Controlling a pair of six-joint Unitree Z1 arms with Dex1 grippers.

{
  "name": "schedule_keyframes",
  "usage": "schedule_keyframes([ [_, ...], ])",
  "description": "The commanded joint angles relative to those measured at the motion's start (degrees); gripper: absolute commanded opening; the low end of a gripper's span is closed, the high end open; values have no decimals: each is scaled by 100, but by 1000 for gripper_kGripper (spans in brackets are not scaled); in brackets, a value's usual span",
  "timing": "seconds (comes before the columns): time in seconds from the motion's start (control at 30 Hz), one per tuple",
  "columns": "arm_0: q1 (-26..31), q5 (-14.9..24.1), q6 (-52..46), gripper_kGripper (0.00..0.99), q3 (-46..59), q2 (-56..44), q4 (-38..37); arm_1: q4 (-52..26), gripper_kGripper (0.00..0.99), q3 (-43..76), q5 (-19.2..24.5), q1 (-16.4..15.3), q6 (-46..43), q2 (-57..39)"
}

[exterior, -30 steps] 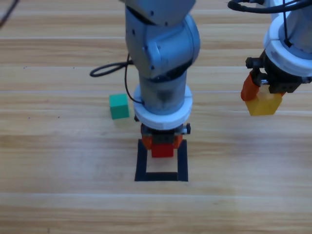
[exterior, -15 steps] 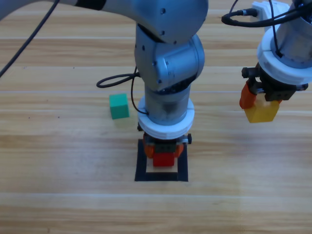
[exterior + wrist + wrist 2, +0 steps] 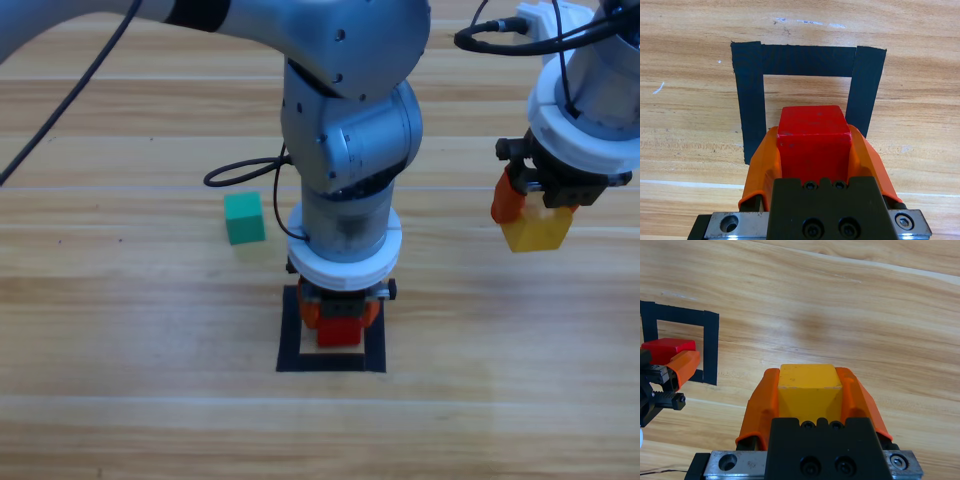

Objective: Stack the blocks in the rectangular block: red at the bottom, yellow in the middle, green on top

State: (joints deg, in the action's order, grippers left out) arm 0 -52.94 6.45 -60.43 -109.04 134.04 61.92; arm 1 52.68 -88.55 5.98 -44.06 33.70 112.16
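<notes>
Red cube (image 3: 813, 137) sat clamped between the orange jaws of the left gripper (image 3: 340, 318), which hung over the rectangular block (image 3: 291, 340), the black tape frame on the wooden tabletop (image 3: 120, 400). In the left wrist view the cube lay over the near side of the frame, with bare wood showing beyond it; whether it already touched the wood could not be told. The right gripper (image 3: 535, 215) waited well off to the right, raised, its jaws closed on the yellow cube (image 3: 809, 390). The green cube (image 3: 244, 218) rested alone on the tabletop, to the left of the left arm and apart from the frame.

The likely risk was placement. The red cube looked set toward the frame's near edge rather than its middle, so letting go there could leave it straddling the tape. If the jaws opened while the cube was not yet down, it might drop and tip or roll askew, giving the yellow cube a crooked base. A jaw dragging on release could also turn the cube. The left arm also had to clear the frame before the right arm came across, or the two might meet.
</notes>
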Motion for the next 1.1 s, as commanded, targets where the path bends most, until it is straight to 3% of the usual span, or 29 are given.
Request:
schedule_keyframes([
  [0.03, -94, -39, 58, 66, 129, 298, -84, -21, 0, -40, 34, -146, -12, 272],
  [0.7, -85, -39, 119, 89, 304, 404, -242, -21, 0, -40, 34, -146, -3, 289],
  [0.87, -85, -39, 110, 301, 304, 509, -295, -21, 0, -40, 34, -146, -3, 289],
  [0.93, -85, -39, 110, 523, 313, 518, -321, -21, 0, -40, 34, -146, -3, 289],
  [1.0, -85, -39, 84, 905, 296, 509, -339, -21, 0, -40, 34, -146, -3, 289],
  [1.03, -94, -39, 75, 985, 304, 500, -339, -21, 0, -40, 34, -138, -3, 298],
  [1.1, -85, -39, 66, 990, 304, 474, -339, -21, 0, -40, 34, -146, -3, 289],
])
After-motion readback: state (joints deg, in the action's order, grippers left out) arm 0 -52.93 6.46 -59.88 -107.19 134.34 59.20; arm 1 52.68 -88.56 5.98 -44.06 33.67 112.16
